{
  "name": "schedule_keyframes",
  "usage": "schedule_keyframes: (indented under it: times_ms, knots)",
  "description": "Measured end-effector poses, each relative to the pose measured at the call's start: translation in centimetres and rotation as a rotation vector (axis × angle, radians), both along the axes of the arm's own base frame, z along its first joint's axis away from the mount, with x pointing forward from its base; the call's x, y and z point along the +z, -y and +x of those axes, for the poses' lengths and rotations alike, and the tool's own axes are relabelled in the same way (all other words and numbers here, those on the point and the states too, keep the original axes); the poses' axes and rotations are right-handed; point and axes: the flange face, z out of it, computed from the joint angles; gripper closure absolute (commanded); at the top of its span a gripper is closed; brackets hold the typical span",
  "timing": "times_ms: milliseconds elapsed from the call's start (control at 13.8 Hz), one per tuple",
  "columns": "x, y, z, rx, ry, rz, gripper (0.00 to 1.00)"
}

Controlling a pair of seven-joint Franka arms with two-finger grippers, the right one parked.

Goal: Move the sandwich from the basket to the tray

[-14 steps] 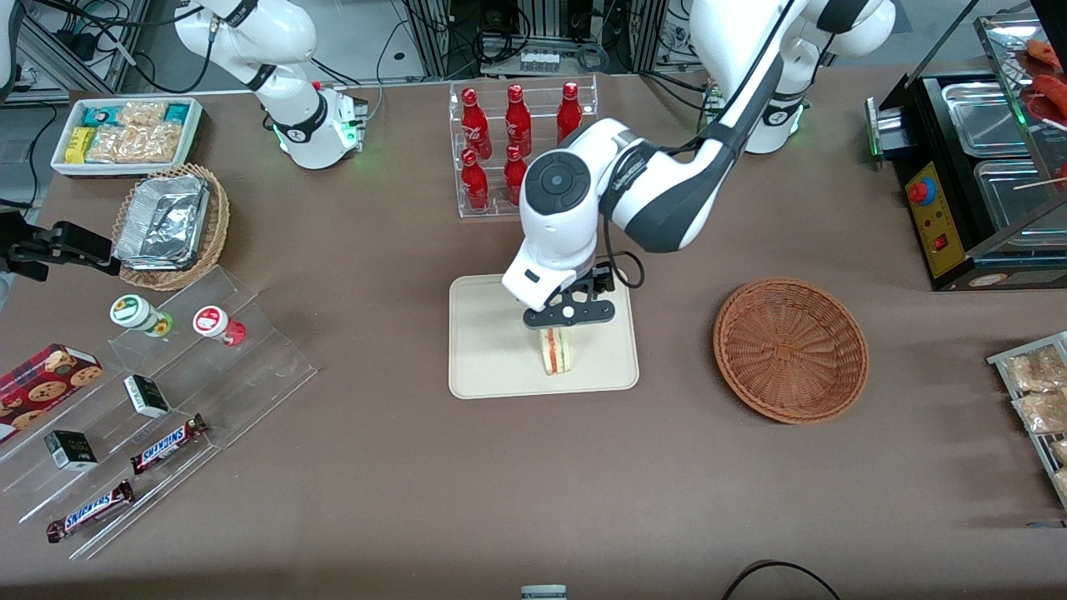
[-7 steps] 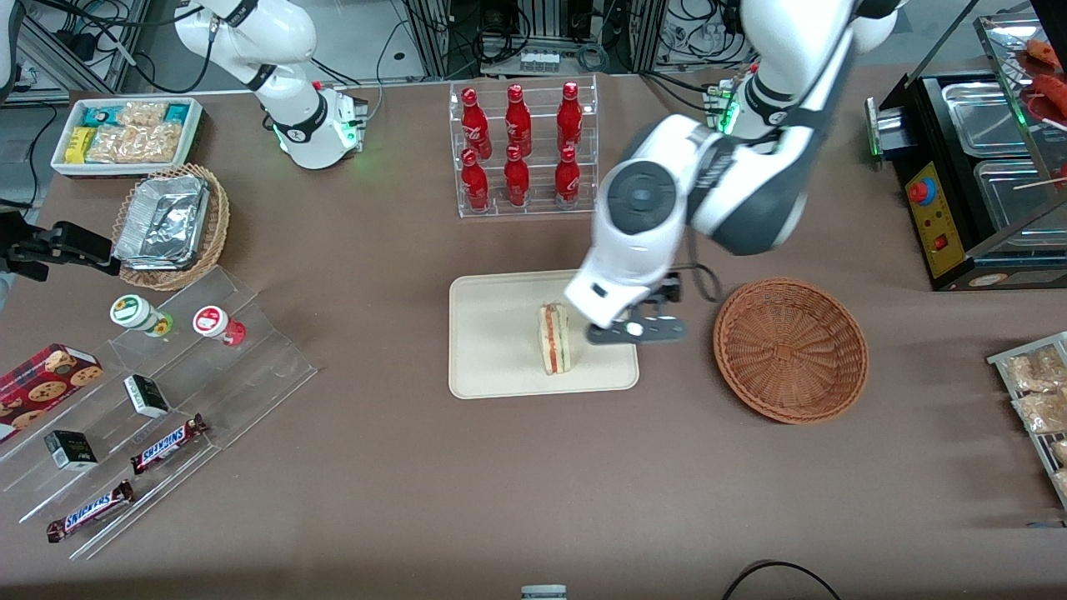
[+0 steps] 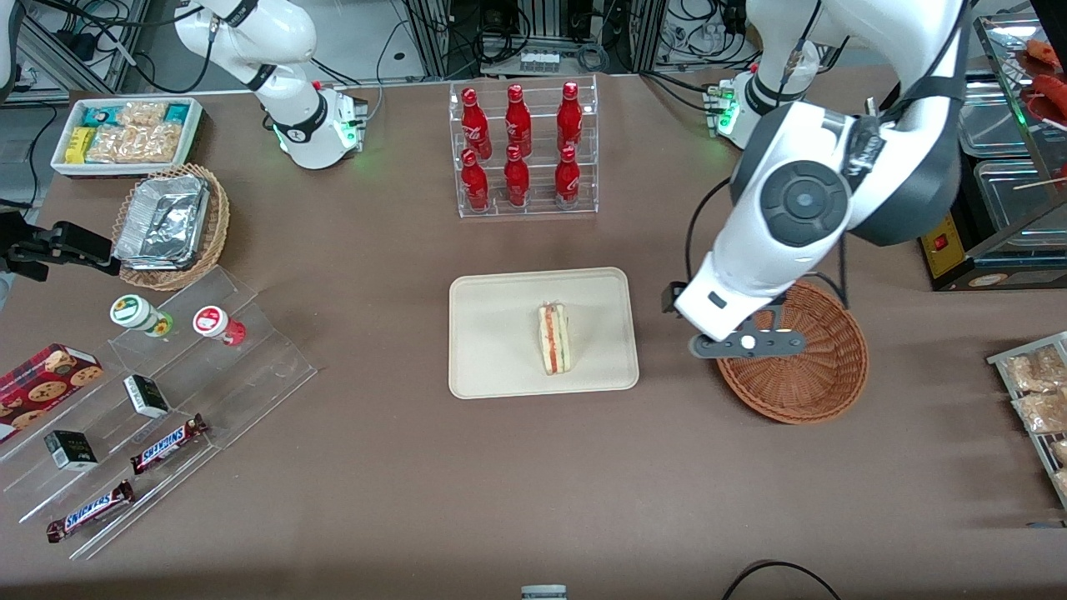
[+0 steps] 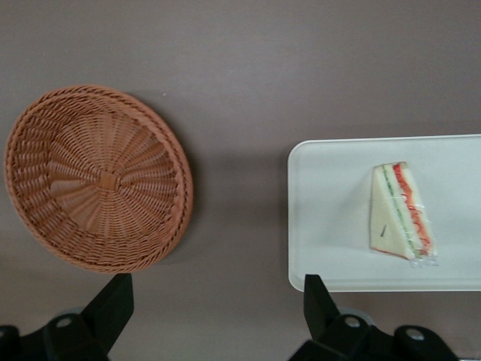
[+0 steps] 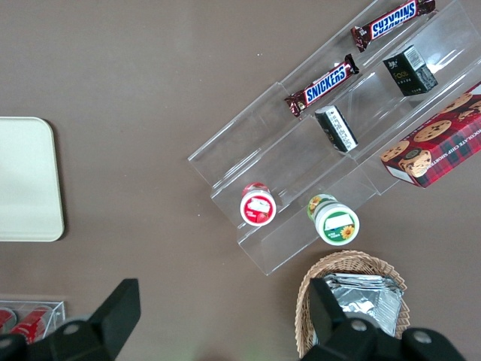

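The sandwich [image 3: 553,338] [image 4: 401,211], a pale wedge with red, orange and green layers, stands on edge on the cream tray [image 3: 492,358] [image 4: 331,226]. The round reddish-brown basket [image 3: 813,379] [image 4: 98,177] sits beside the tray, toward the working arm's end, with nothing in it. My gripper [image 3: 746,343] [image 4: 218,304] hangs high above the table over the basket's rim nearest the tray. It is open and holds nothing; bare brown tabletop shows between its black fingers [image 4: 113,301].
A clear rack of red bottles [image 3: 521,150] stands farther from the front camera than the tray. A black food warmer [image 3: 975,167] and bagged snacks [image 3: 1034,392] lie past the basket at the working arm's end. An acrylic shelf of snacks [image 3: 158,400] lies toward the parked arm's end.
My gripper rose and swung sideways from above the tray to above the basket's rim. The sandwich stayed standing on the tray.
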Motion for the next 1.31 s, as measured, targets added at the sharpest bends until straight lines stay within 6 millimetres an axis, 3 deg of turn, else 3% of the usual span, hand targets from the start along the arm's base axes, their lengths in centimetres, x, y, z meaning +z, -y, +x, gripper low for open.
schedule_keyframes:
  times_ms: [582,945,1309]
  knots:
    - [3.0,-10.8,-1.6,0.065,-0.042,-0.014,0.00]
    - [5.4,-14.9,-3.1,0.023,-0.067,-0.025,0.00]
    - [9.1,-18.0,-7.2,-0.002,-0.078,-0.014,0.00]
